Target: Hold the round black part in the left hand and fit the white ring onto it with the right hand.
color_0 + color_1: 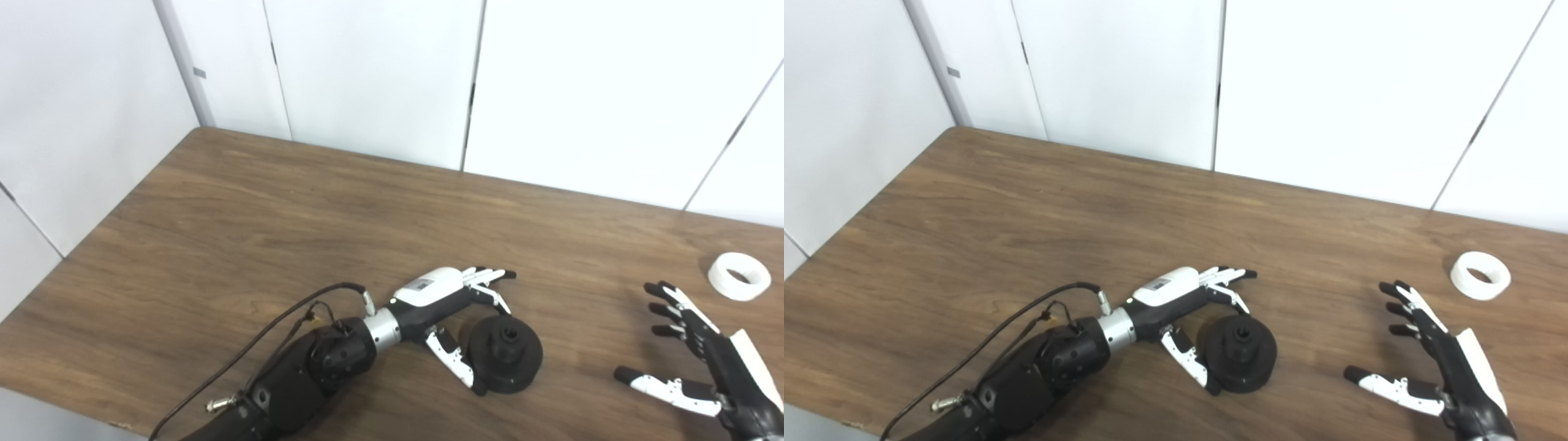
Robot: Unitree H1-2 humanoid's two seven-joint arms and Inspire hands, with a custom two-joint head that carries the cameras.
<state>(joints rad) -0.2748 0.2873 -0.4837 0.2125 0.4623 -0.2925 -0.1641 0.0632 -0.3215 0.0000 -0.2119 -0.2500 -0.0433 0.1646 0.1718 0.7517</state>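
Left hand: left hand [450,306] lies low over the table, fingers spread and extended; thumb runs along the near-left side of the round black part, fingers reach past its far-left side; whether thumb or fingers touch or grasp the part cannot be told.
Round black part: round black part [506,353] sits flat on the table, just right of the left palm, between thumb and fingers; matte black, disc-shaped with a raised central hub and a hole in the middle.
Right hand: right hand [1433,361] is released, fingers splayed, thumb out to the left; it holds nothing; it is well apart from the black part, to that part's right.
White ring: white ring [1480,275] lies flat on the table beyond and to the right of the right fingertips, near but clear of them; smooth, white, thick-walled, open centre.
Table: table [275,214] is brown wood-grain with a dull sheen; far edge meets white wall panels [1304,79]; left edge runs diagonally, well away from the left hand.
Open room: bare wood lies between the two hands; a broad bare stretch beyond the left hand up to the far edge.
Cable: black cable [269,331] loops off the left forearm, above the wrist.
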